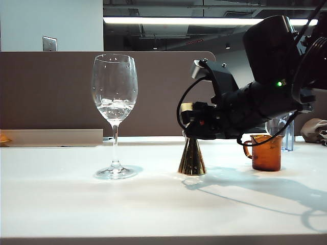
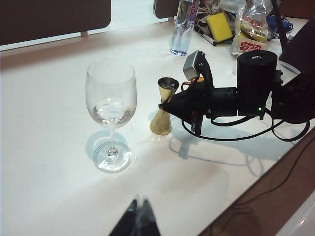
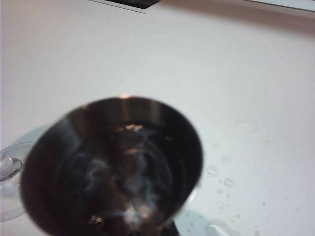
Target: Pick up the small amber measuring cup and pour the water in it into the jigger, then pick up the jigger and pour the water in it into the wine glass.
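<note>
Right gripper (image 2: 170, 102) reaching in level at jigger (image 1: 192, 157), fingers either side of its upper cone; pinching or merely close, cannot tell. Jigger upright on table (image 1: 61, 204), upper cone hidden by gripper in exterior view. Right wrist view filled with blurred dark jigger mouth (image 3: 115, 164); droplets on table beside. Left gripper (image 2: 139, 216) only dark blurred tips at frame edge, spread unclear. Wine glass (image 1: 114, 92) near jigger, some water (image 1: 115, 108) in bowl. Small amber measuring cup (image 1: 266, 153) behind right arm, partly covered. Clear bottle (image 2: 184, 25) label unreadable; red print on bag (image 2: 249, 30) illegible.
</note>
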`<state>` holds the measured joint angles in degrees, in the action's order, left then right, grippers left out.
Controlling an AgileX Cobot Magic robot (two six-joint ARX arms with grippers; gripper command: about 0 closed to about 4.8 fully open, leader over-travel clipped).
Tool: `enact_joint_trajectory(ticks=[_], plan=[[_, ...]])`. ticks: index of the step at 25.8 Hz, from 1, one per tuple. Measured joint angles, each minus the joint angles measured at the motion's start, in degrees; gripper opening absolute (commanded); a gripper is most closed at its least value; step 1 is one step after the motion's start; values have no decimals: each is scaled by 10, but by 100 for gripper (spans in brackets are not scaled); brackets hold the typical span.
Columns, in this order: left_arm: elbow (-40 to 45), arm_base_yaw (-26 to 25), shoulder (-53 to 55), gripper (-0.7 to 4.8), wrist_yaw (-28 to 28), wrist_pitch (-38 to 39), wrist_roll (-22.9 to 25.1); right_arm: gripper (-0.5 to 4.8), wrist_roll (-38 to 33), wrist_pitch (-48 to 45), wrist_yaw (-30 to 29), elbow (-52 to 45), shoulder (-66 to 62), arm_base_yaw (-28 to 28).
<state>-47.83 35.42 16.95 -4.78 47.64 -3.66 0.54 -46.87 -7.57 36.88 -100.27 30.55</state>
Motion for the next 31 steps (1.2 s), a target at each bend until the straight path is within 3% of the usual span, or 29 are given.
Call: enact_joint_trajectory(ticks=[2, 5, 11, 23, 31], plan=[[0, 0, 0, -2, 0, 0, 0, 69, 0, 0, 0, 0, 0, 0], [0, 0, 0, -2, 0, 0, 0, -4, 0, 0, 0, 0, 0, 0], [0, 0, 0, -2, 0, 0, 0, -4, 18, 17, 1, 2, 8, 4], [0, 0, 0, -2, 0, 0, 0, -4, 83, 252, 31, 177, 99, 18], [0, 0, 0, -2, 0, 0, 0, -4, 85, 327, 40, 250, 100, 42]])
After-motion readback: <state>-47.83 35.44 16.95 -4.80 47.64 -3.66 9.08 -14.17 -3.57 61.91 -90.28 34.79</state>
